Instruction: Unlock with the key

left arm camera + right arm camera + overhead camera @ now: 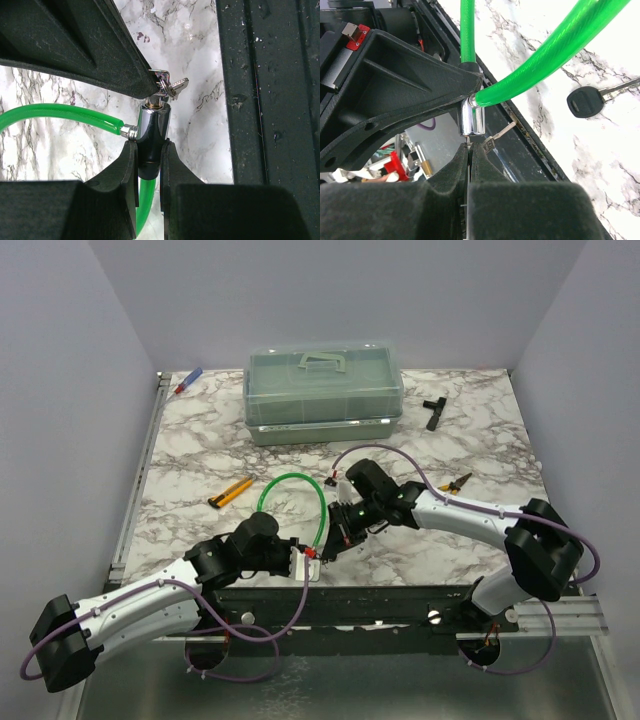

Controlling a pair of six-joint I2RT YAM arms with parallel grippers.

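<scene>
A small silver key (176, 85) sits at the keyhole end of the chrome lock barrel (152, 131) on its looped green cable (60, 114). A round black-headed, silver-bladed key (586, 101) lies flat, apart.

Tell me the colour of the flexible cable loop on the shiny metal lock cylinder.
The cable loop is bright green, clearest in the right wrist view.

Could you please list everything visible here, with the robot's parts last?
storage box: one, translucent green, back centre
cable lock: one, green with chrome body, near edge
small silver keys: two, silver, at lock's keyhole end
black-headed key: one, black and silver, lying beside cable
T-shaped tool: one, black, back right
pliers: one, yellow-handled, right
cutter-like tool: one, orange-black, left of cable
pen-like item: one, red-blue, back left
table: one, marbled white, under everything
left gripper: one, black, clamping lock body
right gripper: one, black, pinching a silver key
</scene>
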